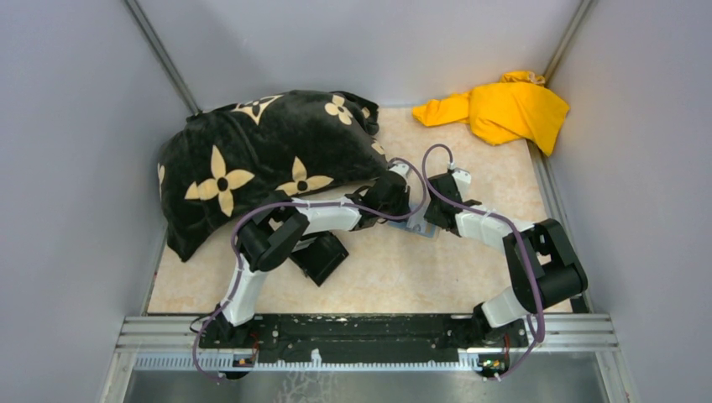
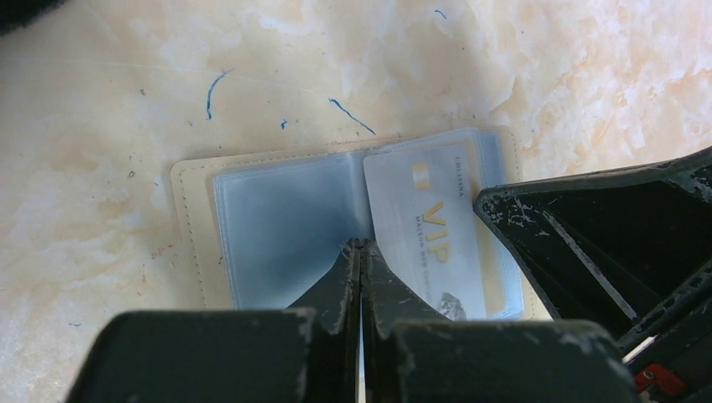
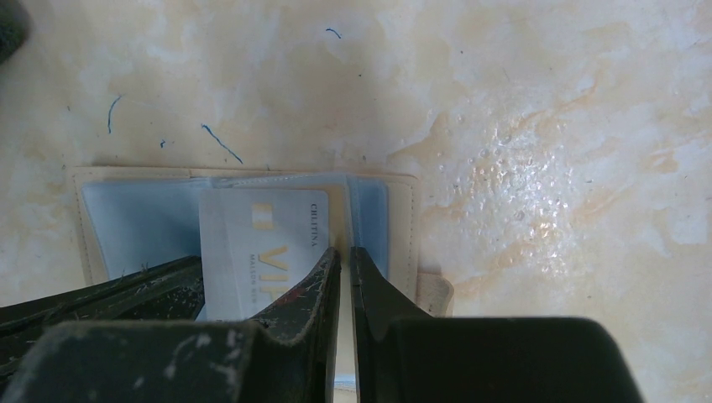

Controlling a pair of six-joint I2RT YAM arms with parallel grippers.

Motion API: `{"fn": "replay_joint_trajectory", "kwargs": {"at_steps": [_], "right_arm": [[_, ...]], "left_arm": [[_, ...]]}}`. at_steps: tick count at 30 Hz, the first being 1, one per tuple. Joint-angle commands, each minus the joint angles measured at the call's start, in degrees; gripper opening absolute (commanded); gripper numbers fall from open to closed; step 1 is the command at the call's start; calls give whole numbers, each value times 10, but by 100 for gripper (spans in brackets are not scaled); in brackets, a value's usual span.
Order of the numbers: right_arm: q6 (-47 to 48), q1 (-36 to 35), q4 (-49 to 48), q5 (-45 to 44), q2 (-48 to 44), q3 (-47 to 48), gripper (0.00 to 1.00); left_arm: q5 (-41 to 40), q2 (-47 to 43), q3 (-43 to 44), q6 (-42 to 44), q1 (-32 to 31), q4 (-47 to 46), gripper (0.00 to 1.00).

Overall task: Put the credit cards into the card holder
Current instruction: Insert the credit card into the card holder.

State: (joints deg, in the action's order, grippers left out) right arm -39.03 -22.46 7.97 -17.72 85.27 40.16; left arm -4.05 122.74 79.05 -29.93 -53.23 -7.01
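The tan card holder lies open on the marble table, its clear sleeves facing up. It also shows in the right wrist view and in the top view. The light blue card marked VIP lies on its right half, slightly askew; I cannot tell if it is inside a sleeve. It also shows in the right wrist view. My left gripper is shut, tips down on the holder's centre fold. My right gripper is shut with a hairline gap, tips at the card's right edge. The gold-orange card is not clearly visible.
The holder's clasp tab sticks out at its right edge. A black box sits under my left arm. A black flower-print pillow fills the back left. A yellow cloth lies at the back right. Grey walls enclose the table.
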Motion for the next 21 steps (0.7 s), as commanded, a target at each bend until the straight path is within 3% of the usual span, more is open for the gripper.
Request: {"fn": "replay_joint_trajectory", "kwargs": {"at_steps": [1, 21], "right_arm": [[6, -6, 23, 19, -6, -11, 9], [20, -6, 74, -43, -71, -14, 10]], "left_arm": [[8, 19, 1, -6, -20, 16, 0], [0, 34, 7, -49, -20, 48, 0]]}}
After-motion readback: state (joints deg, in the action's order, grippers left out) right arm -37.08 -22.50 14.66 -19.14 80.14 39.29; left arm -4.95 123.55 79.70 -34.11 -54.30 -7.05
